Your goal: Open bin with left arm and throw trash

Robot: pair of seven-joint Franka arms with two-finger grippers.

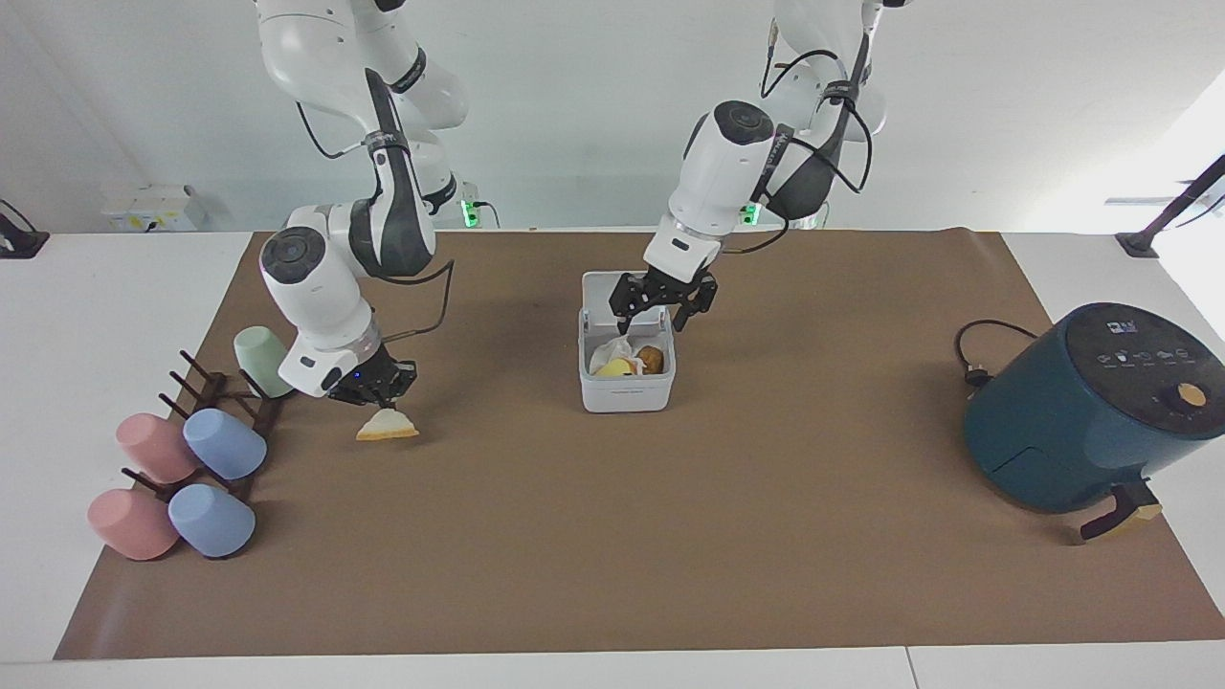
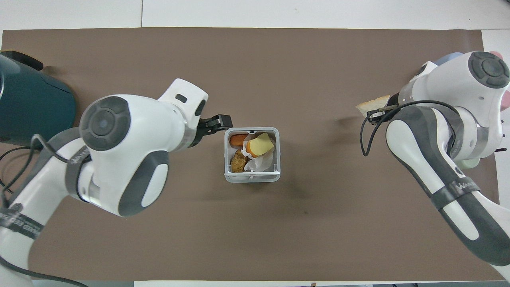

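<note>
The white-grey bin [image 1: 627, 393] [image 2: 277, 153] stands mid-mat with its lid [image 1: 603, 292] raised at the edge nearer the robots. Inside lie trash pieces: a yellow block [image 1: 615, 366] [image 2: 261, 144] on a crumpled white tissue [image 1: 605, 352] [image 2: 259, 162], beside brown scraps [image 2: 239, 160]. My left gripper [image 1: 653, 321] [image 2: 218, 122] hangs open and empty just above the bin's side toward the left arm's end. My right gripper [image 1: 371, 388] [image 2: 381, 113] is shut on the tip of a pale bread wedge [image 1: 388, 427] [image 2: 372, 106], held just above the mat near the cup rack.
A dark teal air fryer [image 1: 1091, 407] [image 2: 32, 107] with its cable [image 1: 976, 356] sits at the left arm's end. A rack with pastel cups [image 1: 182, 459] and a green cup [image 1: 260, 359] stands at the right arm's end, close to the right gripper.
</note>
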